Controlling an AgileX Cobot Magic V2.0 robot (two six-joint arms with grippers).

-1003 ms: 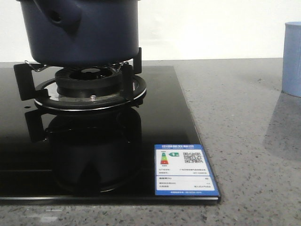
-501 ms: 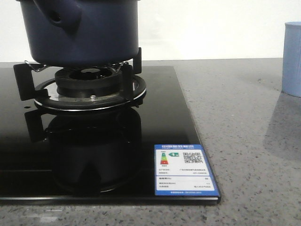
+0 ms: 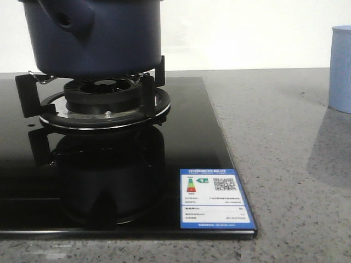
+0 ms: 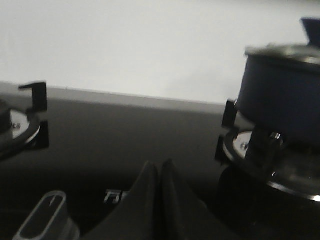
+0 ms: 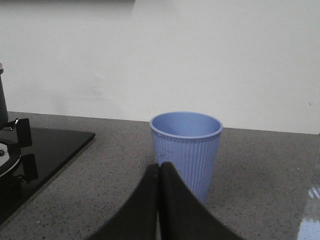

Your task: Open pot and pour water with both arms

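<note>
The dark navy-blue pot (image 3: 96, 35) sits on the burner grate of the black glass stove (image 3: 181, 137); its stubby handle with a round hole (image 3: 67, 21) points toward the camera. The left wrist view shows the pot (image 4: 280, 97) with a lid on it, off to one side. My left gripper (image 4: 159, 167) is shut and empty over the stove glass, apart from the pot. My right gripper (image 5: 160, 169) is shut and empty, just in front of a light-blue ribbed cup (image 5: 186, 150). Neither gripper appears in the front view.
The light-blue cup (image 3: 341, 68) stands on the grey speckled counter (image 3: 285, 153) at the far right. A blue energy label (image 3: 214, 198) is stuck on the stove's front right corner. A second burner (image 4: 17, 125) and a stove knob (image 4: 45, 217) show in the left wrist view.
</note>
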